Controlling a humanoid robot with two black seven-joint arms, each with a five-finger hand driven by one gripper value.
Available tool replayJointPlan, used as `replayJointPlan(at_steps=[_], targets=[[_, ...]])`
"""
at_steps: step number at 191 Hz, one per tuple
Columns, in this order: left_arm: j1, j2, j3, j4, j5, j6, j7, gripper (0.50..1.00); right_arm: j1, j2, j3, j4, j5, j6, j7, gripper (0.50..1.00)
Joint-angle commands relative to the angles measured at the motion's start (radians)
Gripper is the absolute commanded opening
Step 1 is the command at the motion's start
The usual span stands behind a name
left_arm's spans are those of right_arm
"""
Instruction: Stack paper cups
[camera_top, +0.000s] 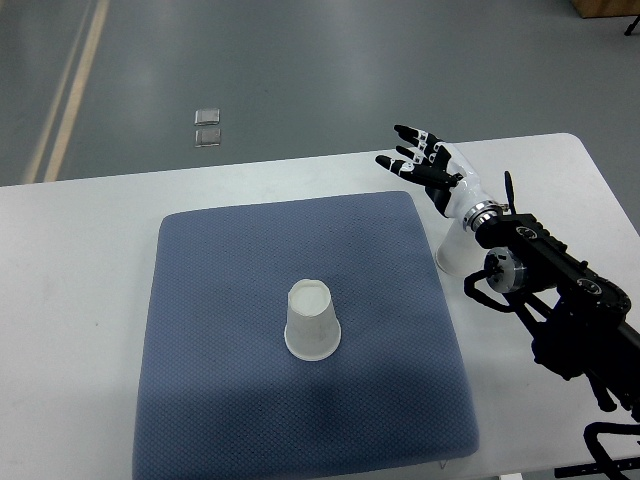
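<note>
Top view: two paper cups (313, 322), right hand (428, 165) spread.

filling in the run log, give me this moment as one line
right robot hand: open, raised past mat corner, holding nothing | paper cup: upside down mid blue mat | second cup: partly hidden under right arm | unstacked
</note>
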Motion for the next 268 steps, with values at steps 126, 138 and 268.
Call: replayJointPlan(at_steps=[126, 138, 268], targets=[[0.0, 0.0, 0.0, 0.0, -0.001, 0.0, 0.0, 1.0, 0.002, -0.009, 0.015, 0.008, 0.0, 0.016, 0.005, 0.93], [0.0, 0.0, 0.0, 0.0, -0.001, 0.0, 0.0, 1.0, 0.002, -0.009, 0.015, 0.008, 0.0, 0.033, 0.003, 0.93], [0.0, 0.0, 0.0, 0.0, 0.001, 0.0, 0.0, 1.0, 0.048, -0.396, -0.065, 0.06, -0.095, 0.484, 0.086, 0.921]])
